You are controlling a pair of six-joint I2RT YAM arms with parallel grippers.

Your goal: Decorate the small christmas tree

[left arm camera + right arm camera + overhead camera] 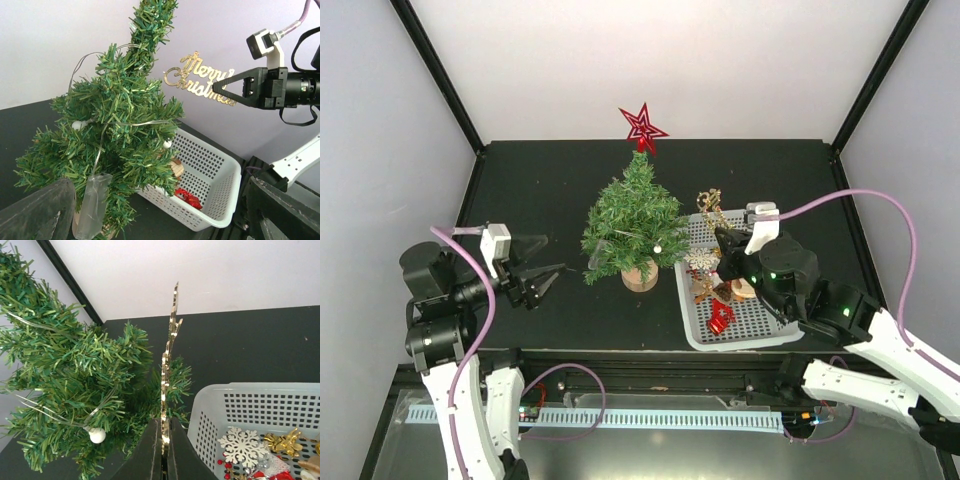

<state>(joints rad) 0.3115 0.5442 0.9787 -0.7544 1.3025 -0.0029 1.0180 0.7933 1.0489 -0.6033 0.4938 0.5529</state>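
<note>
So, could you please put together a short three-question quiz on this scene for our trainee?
1. True or false: the left fingers are shut.
2. What do the right fingers hold? A) a bell B) the gold sign C) a ribbon
3. Fill in: the snowflake lies in the white ___ beside the tree.
Key: 1 false; 2 B; 3 basket.

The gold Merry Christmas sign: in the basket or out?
Out: the right gripper holds the sign in the air beside the small christmas tree.
</note>
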